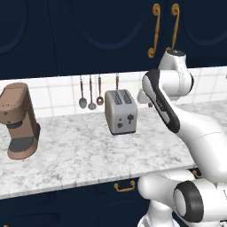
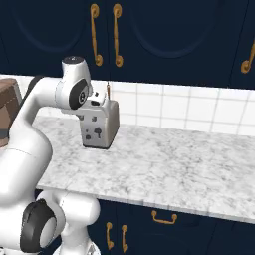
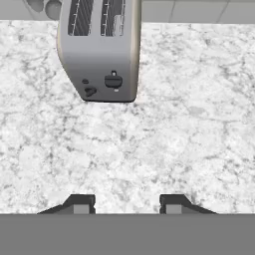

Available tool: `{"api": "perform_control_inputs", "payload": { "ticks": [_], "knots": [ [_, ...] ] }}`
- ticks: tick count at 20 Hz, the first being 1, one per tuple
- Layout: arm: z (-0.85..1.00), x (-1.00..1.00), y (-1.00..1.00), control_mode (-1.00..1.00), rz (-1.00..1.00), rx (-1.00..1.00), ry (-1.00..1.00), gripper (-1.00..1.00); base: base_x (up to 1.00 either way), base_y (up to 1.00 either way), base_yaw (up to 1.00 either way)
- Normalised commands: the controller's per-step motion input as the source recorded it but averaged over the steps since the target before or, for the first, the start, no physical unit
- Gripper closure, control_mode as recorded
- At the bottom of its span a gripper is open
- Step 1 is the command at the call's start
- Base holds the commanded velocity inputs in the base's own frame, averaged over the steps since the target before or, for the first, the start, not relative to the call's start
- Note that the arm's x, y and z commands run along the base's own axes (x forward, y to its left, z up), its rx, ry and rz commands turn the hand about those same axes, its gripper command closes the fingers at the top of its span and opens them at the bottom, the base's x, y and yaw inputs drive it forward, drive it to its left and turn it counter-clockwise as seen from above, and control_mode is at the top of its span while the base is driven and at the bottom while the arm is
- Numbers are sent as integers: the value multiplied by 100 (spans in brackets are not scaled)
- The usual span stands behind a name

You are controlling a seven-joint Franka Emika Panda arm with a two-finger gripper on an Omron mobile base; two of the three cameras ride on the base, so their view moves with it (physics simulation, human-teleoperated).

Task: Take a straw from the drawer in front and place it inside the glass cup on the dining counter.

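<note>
My gripper (image 3: 127,204) hangs above the marble worktop (image 3: 164,144), pointing down at bare stone just in front of a grey toaster (image 3: 99,47). Its two dark fingertips (image 3: 82,203) stand apart with nothing between them, so it is open. Below the worktop's front edge is the navy drawer (image 1: 111,191), shut, with its small curved brass handle (image 1: 124,186) showing; another drawer's handle (image 2: 164,217) appears in the right base view. The straw is hidden. The glass cup and the dining counter are out of view.
A brown coffee machine (image 1: 18,120) stands at the worktop's left end. Spoons and ladles (image 1: 91,94) hang on the white tiled wall behind the toaster (image 1: 120,111). Tall navy cabinet doors with long brass handles (image 2: 105,35) rise above.
</note>
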Motion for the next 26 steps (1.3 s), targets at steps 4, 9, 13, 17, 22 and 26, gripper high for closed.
{"api": "perform_control_inputs", "payload": {
  "ticks": [4, 9, 13, 17, 22, 26],
  "knots": [
    [0, -18, 0, 100, 0, 0, -6, -100, -23, 0, 0],
    [0, 0, 0, 100, 0, 0, 0, -100, -99, -16, 0],
    [0, 0, 0, 100, 0, 0, 0, -100, -35, -43, 17],
    [0, 0, 0, 100, 0, 0, 0, -100, 7, -63, 41],
    [0, 0, 0, 100, 0, 0, 0, -100, 14, -71, 65],
    [0, 0, 0, 100, 0, 0, 0, -100, 0, -65, 73]
  ]
}}
